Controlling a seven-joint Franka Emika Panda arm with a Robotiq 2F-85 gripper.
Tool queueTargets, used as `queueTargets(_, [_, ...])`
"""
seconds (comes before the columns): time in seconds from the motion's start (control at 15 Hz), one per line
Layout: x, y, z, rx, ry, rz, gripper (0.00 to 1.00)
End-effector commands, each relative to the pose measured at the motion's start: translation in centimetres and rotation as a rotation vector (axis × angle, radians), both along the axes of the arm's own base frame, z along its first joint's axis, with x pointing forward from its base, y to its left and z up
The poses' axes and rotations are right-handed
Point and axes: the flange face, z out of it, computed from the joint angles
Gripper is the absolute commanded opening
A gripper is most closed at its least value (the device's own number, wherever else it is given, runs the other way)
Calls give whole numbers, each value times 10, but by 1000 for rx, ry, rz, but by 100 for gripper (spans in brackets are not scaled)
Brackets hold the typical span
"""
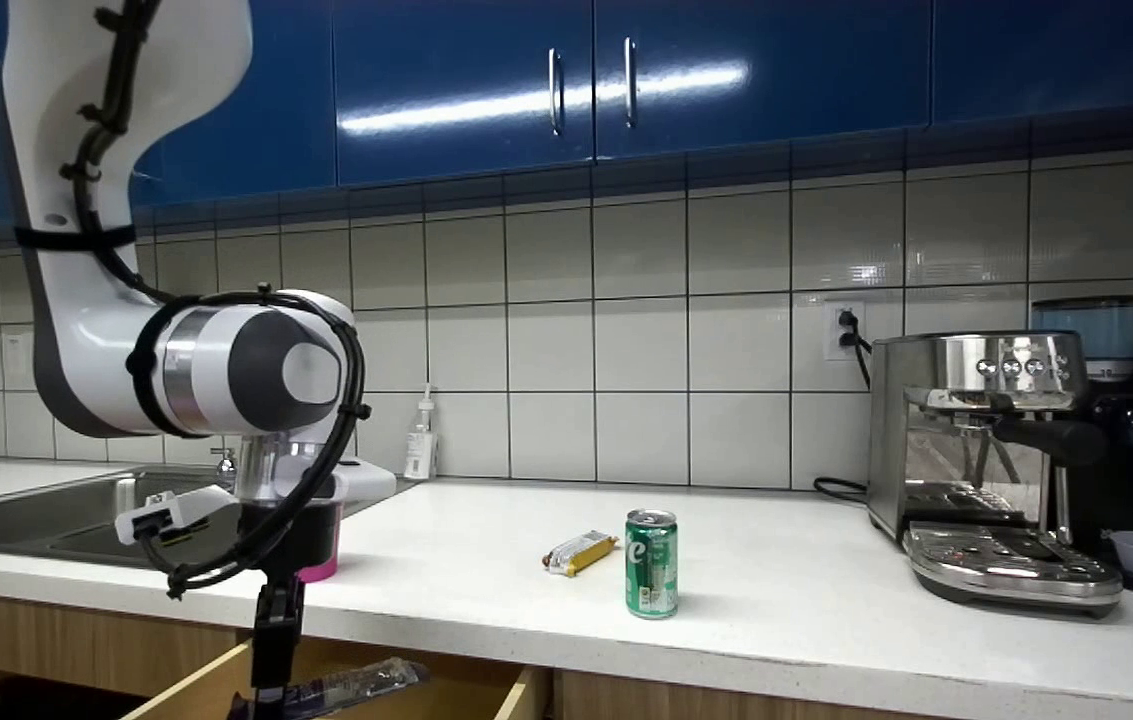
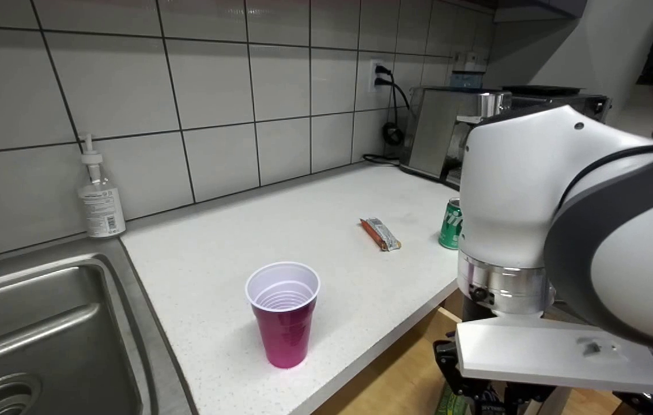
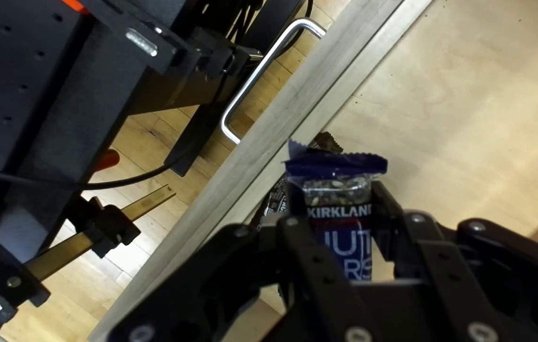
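Blue-and-clear nut bar wrapper [image 3: 340, 211] with white lettering, black hand [image 3: 340, 202], magenta cup [image 2: 284, 331] — white inside, green can [image 1: 651, 565] lettered in white, faintly speckled white worktop [image 1: 766, 570], deep-blue cupboards [image 1: 466, 140], off-white tiles [image 1: 641, 345] — gridded with dark lines

In an exterior view you are facing the tiled wall [image 1: 641, 340] nearly square-on, mid-range, across the counter [image 1: 486, 520]. In an exterior view you are looking down and obliquely along it, close, past the sink [image 2: 140, 331]. Both exterior views are sharing can [image 1: 652, 565] and pump bottle [image 2: 102, 210]. Wrist view is peering steeply down past the gripper [image 3: 337, 204], close over the drawer [image 3: 463, 118].
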Motion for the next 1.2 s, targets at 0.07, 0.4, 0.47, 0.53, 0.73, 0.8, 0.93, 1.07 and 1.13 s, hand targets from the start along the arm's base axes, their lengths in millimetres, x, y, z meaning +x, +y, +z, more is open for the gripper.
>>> queueTargets(0.07, [6, 4, -18, -34, -1, -47, 12])
queueTargets(0.4, [18, 11, -32, -51, 12, -66, 12])
queueTargets(0.47, [22, 13, -35, -52, 11, -71, 12])
queueTargets(0.53, [27, 15, -37, -55, 10, -76, 12])
queueTargets(0.73, [39, 19, -42, -61, 5, -87, 12])
queueTargets(0.8, [42, 20, -44, -63, 7, -90, 12])
queueTargets(0.93, [47, 22, -47, -65, 11, -93, 61])
queueTargets(1.07, [51, 22, -50, -67, 10, -94, 66])
queueTargets(1.13, [52, 22, -51, -69, 10, -94, 74])
